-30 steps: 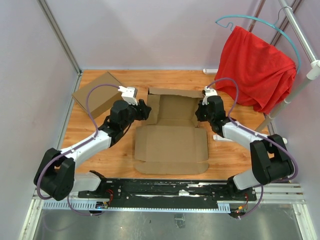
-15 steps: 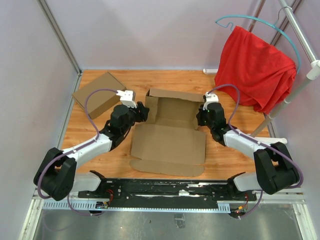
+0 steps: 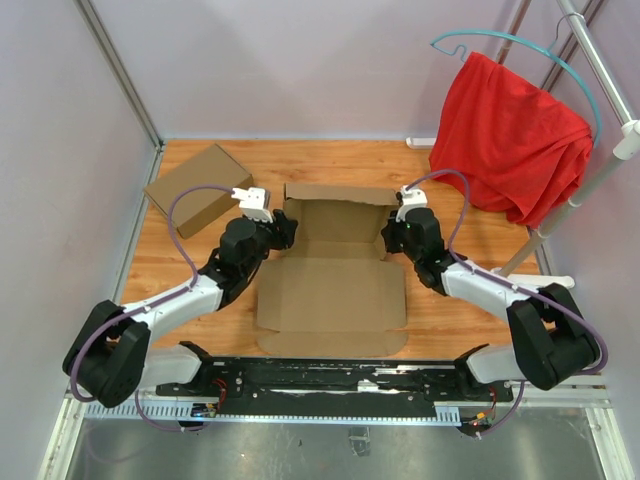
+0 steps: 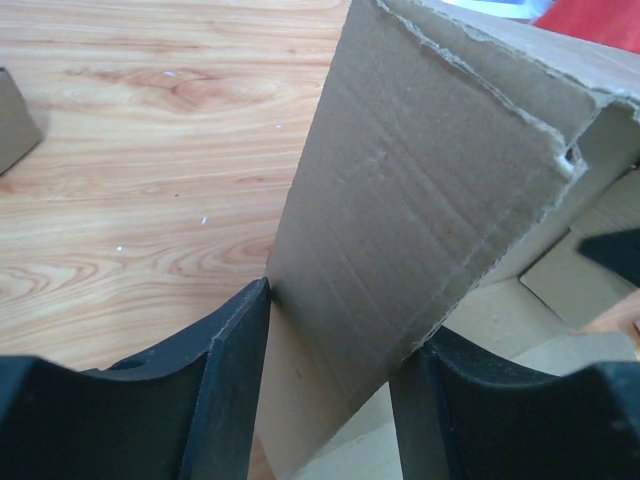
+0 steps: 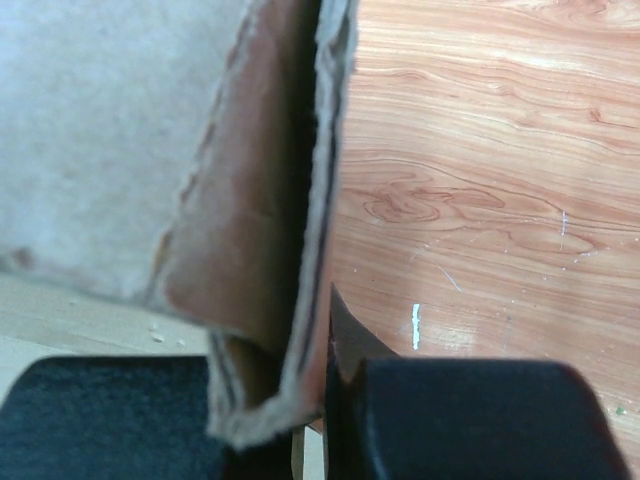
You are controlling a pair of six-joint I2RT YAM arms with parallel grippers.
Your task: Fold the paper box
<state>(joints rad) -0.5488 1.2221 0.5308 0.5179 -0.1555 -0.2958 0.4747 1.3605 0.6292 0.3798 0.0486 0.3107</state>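
Leftmost, a closed brown cardboard box [image 3: 195, 188] lies at an angle on the wooden table [image 3: 340, 160], well apart from the work. Next, the left gripper [image 3: 284, 228] stands about half open astride the raised left side wall of the paper box [image 3: 335, 290]. One black finger [image 4: 235, 370] touches the wall's edge, and the slanted panel fills the gap (whether it is truly pinched I cannot tell). The paper box sits mid-table, plain brown corrugated card. Its broad lid panel lies flat toward the arm bases, and its back and side walls stand up at the far end, with torn, fuzzy edges. The right gripper [image 3: 392, 232] is nearly closed, nipping the doubled right side wall between its fingers. Rightmost, a red cloth [image 3: 510, 130] droops from a teal hanger [image 3: 500, 38].
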